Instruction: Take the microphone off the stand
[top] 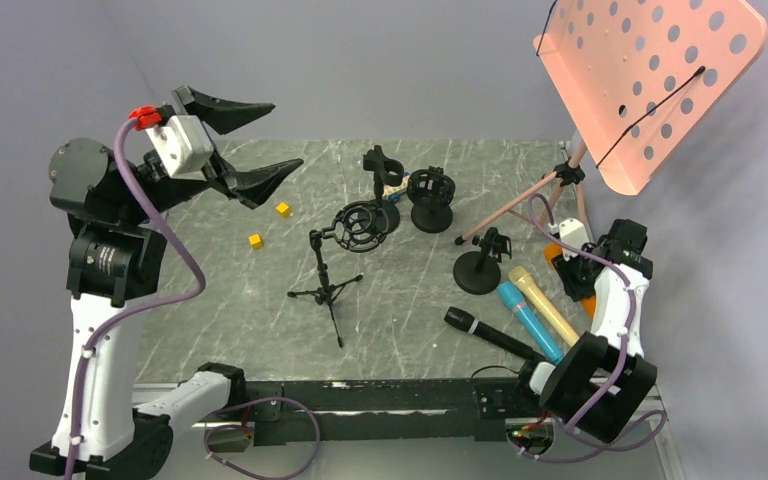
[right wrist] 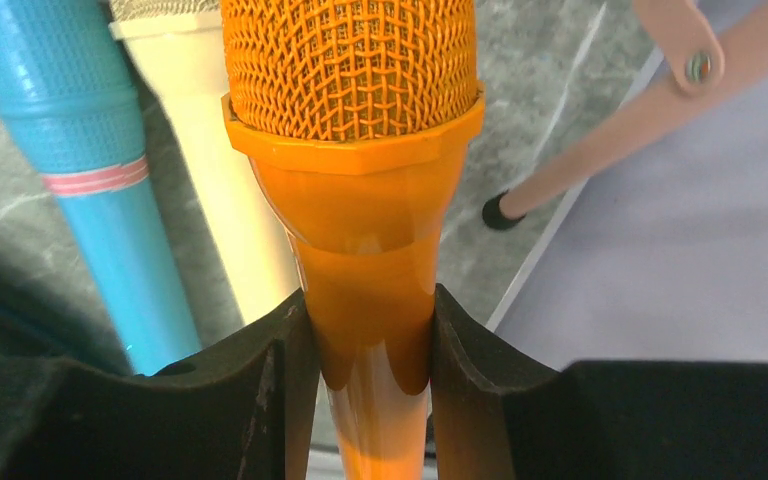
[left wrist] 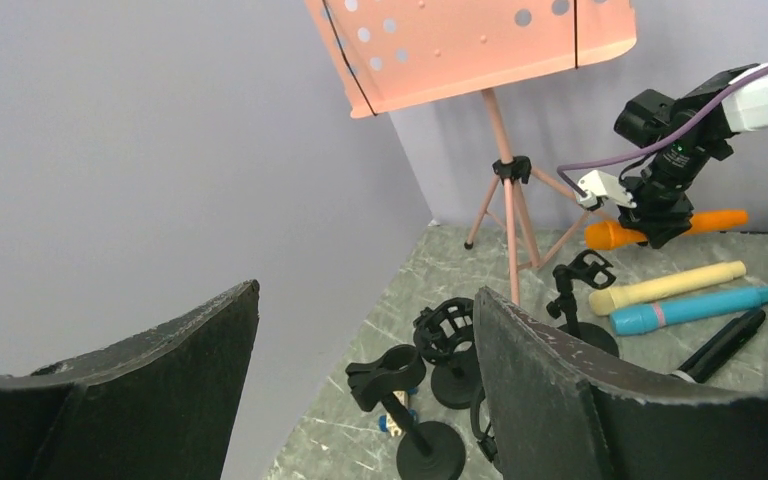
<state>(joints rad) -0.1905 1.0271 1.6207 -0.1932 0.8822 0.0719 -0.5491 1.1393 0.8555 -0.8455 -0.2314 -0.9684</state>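
Grip on orange microphone [right wrist: 355, 150] just below its head.
Right gripper [right wrist: 370, 340] fingers pinch it near the music stand [top: 650, 80] feet, probably to lay it down; left gripper [top: 282, 135], spread wide and empty, hovers far from that stand.

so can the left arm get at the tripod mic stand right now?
Probably yes: the left gripper is open and raised, and the tripod stand stands in the open; small yellow cubes lie nearby, but black round-based mic stands are close behind its ring mount.
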